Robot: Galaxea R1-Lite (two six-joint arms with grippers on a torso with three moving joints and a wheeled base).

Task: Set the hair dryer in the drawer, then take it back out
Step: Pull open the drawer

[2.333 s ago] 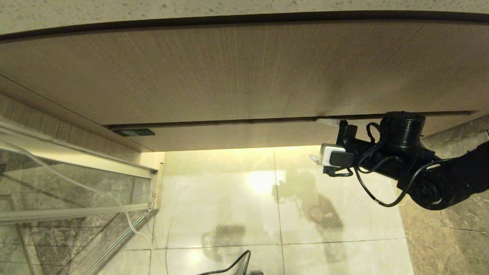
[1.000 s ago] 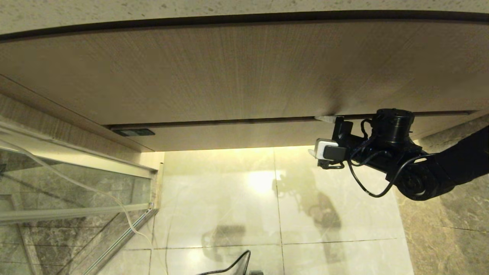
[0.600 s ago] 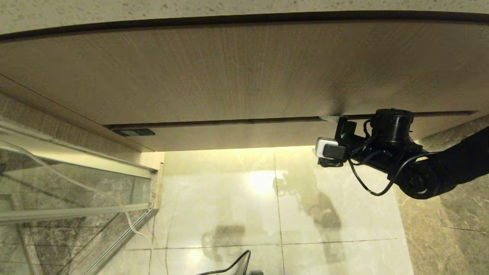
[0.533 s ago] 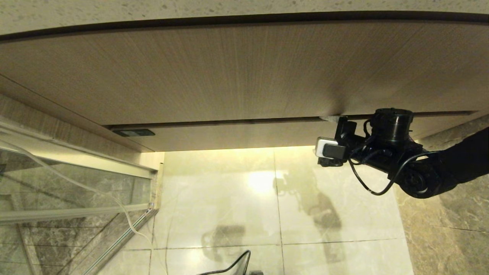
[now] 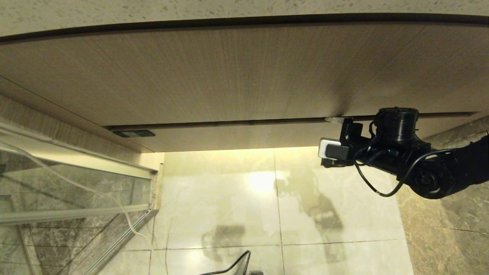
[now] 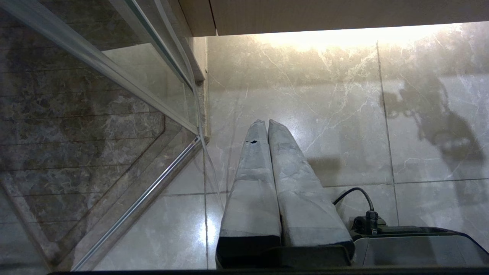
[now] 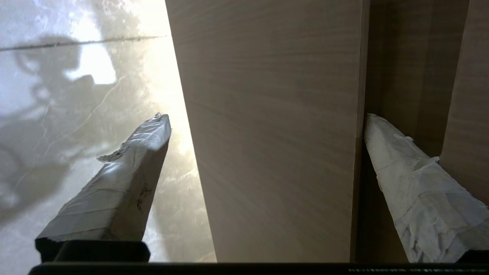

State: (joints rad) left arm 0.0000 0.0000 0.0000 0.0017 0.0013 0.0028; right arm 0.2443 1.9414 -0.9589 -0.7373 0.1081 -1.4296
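1. Head view: the drawer (image 5: 244, 135) is seen as a shallow wood-grain front under the taller wood-grain panel (image 5: 244, 72), with only a thin dark gap between them; its inside is hidden, so any contents cannot be told. The hair dryer cannot be made out in this view. The right gripper (image 5: 334, 131) is held against the drawer's right part, the upper fingertip reaching the gap; most of it is masked by the black wrist and its cable. Of the left arm only a cable loop is seen at the bottom edge. A glass partition (image 5: 72, 183) stands at the left on the tiled floor (image 5: 267, 198).

2. Left wrist view: the left gripper (image 6: 263, 122) is seen over the floor, its wrapped fingers (image 6: 254, 168) pressed together with nothing between them. The drawer's underside is cut off at the frame edge. No hair dryer is seen.

3. Right wrist view: the right gripper's fingers (image 7: 126, 168) are spread wide, one on each side of the drawer front (image 7: 275, 130); the far finger sits in the dark gap behind its edge. The front is pale, flat, handleless. The hair dryer's place cannot be told.
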